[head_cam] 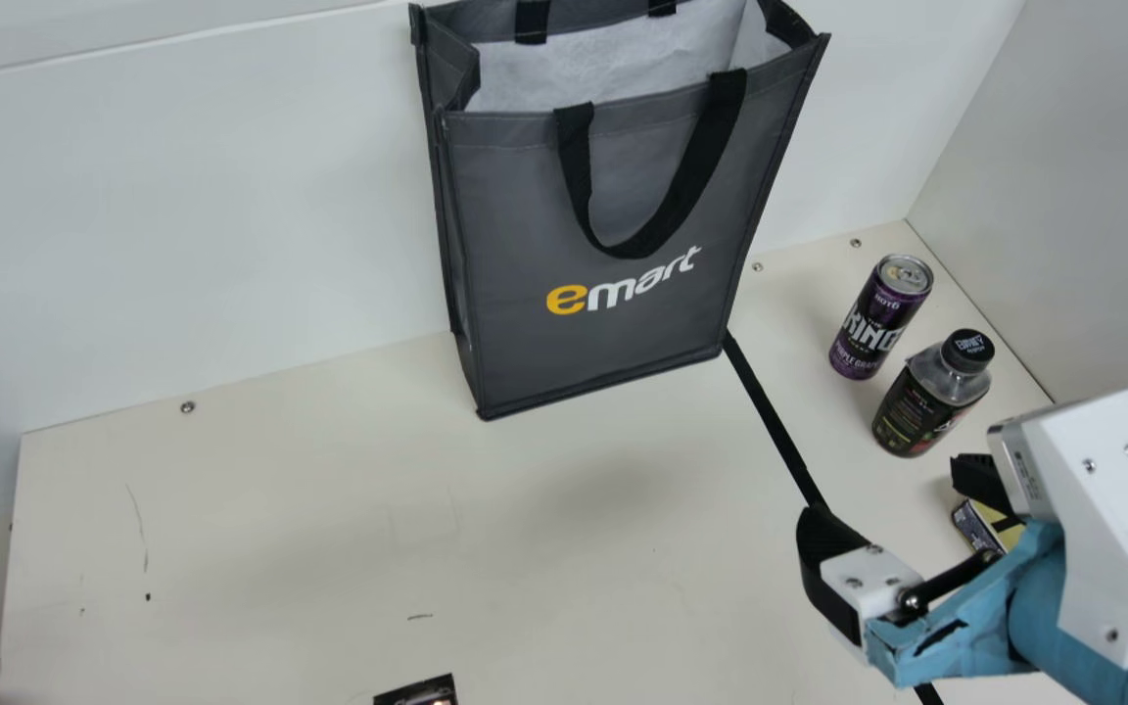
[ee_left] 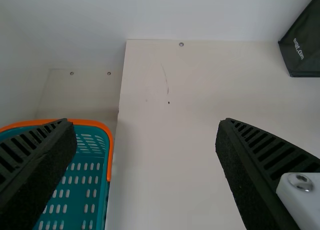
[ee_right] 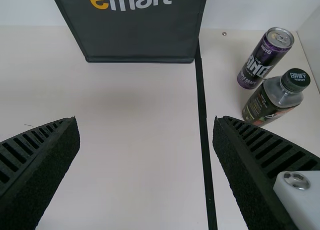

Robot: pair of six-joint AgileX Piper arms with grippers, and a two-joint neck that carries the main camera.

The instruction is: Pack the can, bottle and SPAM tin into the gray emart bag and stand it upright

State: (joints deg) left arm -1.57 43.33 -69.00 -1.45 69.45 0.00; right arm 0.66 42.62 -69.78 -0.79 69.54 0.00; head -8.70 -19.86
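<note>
While main view shows SPAM tin (head_cam: 977, 527), teal basket (ee_left: 109, 160) in left wrist view, both arms' jaws apart

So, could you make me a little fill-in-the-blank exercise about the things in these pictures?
The gray bag stands ____, with its opening at the top.
Of the can and the bottle, the ____ is nearer the bag.
The right gripper is not shut but ____.
The basket is teal, with a rim coloured ____.

Missing words: upright; can; open; orange.
</note>
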